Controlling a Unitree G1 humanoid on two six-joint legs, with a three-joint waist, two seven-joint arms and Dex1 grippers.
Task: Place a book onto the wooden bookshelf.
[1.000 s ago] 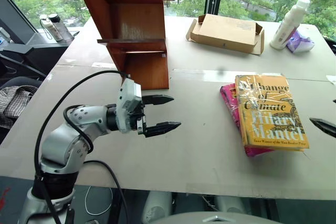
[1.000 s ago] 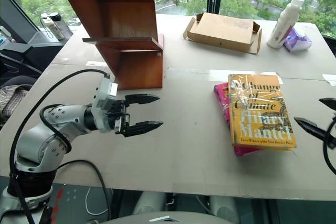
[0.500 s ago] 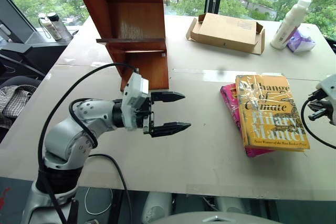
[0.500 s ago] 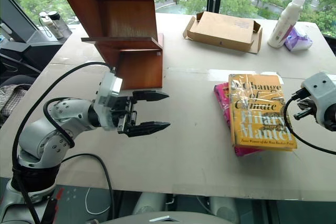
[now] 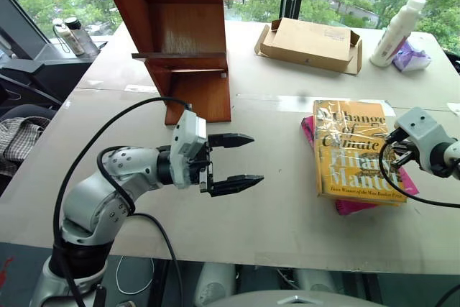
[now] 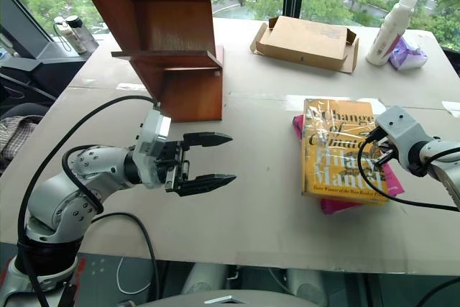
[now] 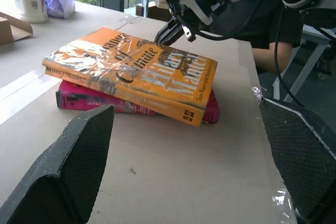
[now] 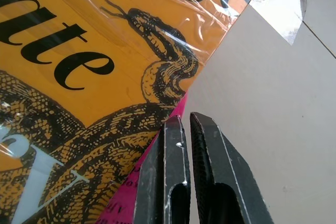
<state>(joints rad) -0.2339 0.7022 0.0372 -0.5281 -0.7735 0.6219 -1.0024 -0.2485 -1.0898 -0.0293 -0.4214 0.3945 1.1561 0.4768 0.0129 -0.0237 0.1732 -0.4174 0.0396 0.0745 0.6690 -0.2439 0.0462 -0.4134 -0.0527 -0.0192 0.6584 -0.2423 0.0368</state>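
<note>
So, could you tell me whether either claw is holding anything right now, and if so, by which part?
Nothing is held. The right claw is shut and empty at the edge of the book; the left claw is open over the table.

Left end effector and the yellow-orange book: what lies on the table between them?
Nothing: between the open left end effector and the yellow-orange book there is bare table, seen in the left eye view.

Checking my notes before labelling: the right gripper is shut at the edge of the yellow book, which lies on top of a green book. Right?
Not quite. The book lies on a pink book, not a green one; the left wrist view shows it plainly. The rest holds: the right gripper is shut at the yellow book's edge.
</note>
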